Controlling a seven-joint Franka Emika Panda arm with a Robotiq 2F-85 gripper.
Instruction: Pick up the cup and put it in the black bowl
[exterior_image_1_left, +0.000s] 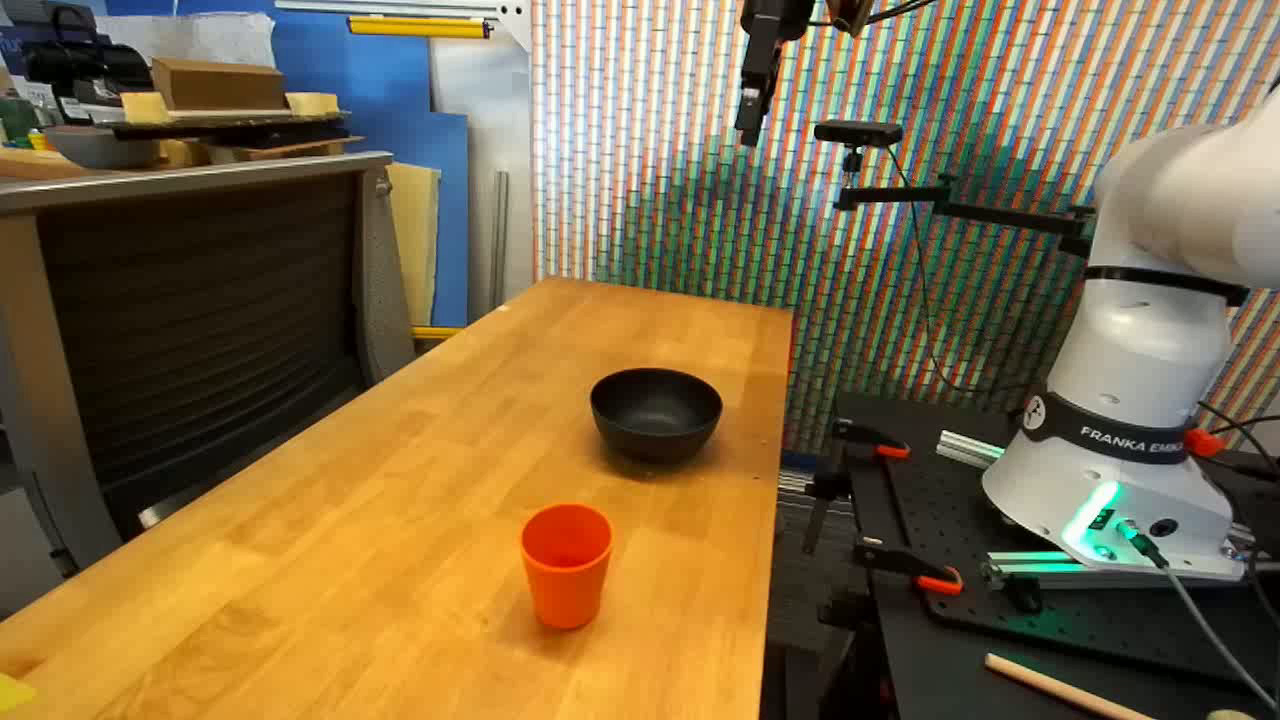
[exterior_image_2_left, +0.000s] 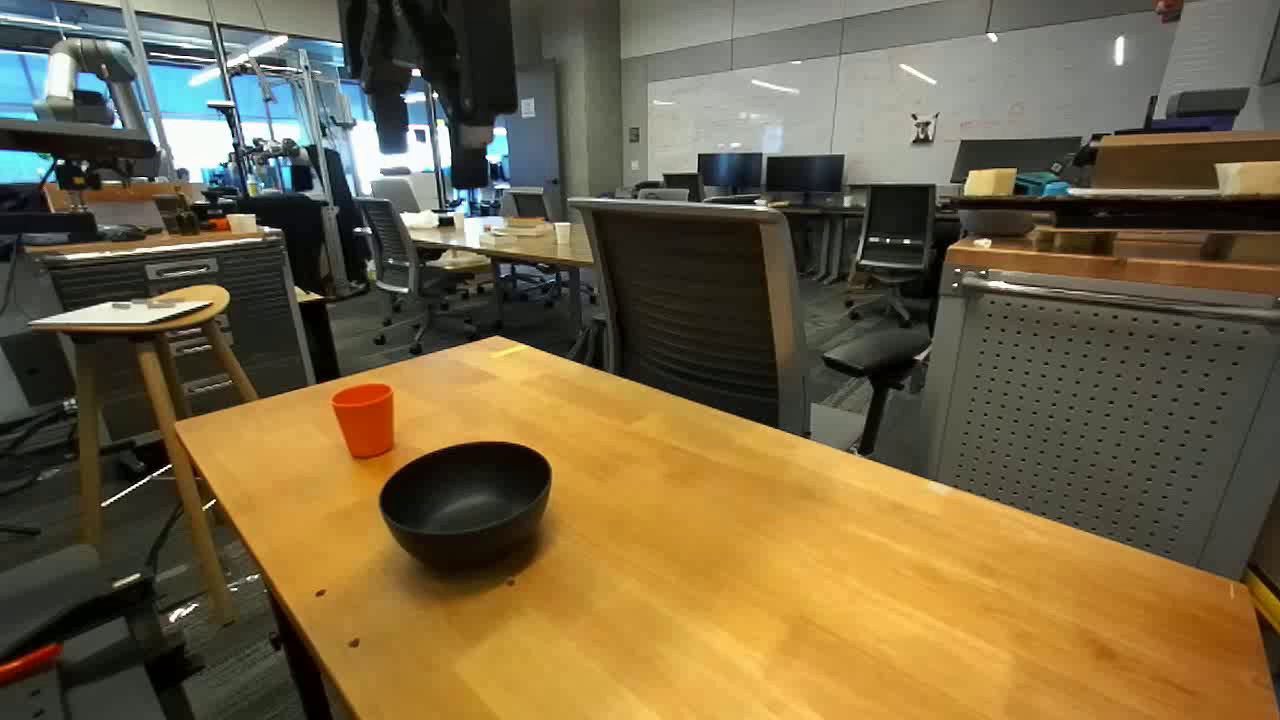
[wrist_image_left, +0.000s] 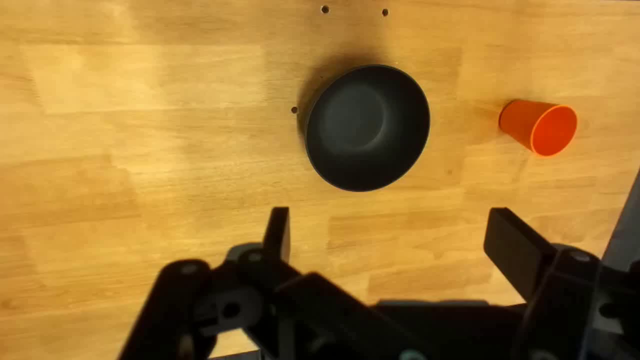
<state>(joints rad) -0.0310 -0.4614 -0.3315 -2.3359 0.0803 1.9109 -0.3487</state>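
Wrist view: gripper (wrist_image_left: 390, 232) parted wide above the table (wrist_image_left: 150, 210), nothing in its grasp.
Its fingers (wrist_image_left: 517, 252) stand well apart, the table showing between them. Past them sits the black bowl (wrist_image_left: 360, 130), upright, hollow side up; to its right in that view the cup (wrist_image_left: 537, 127) stands upright on the table, near the bowl but not touching it. Both exterior views likewise show the cup on its base, outside the bowl. Farther back, in an exterior view, a dark chair (exterior_image_2_left: 690, 310) stands beyond the table's edge, then come dark monitors (exterior_image_2_left: 805, 174) and, behind them, a pale whiteboard (exterior_image_2_left: 880, 140).
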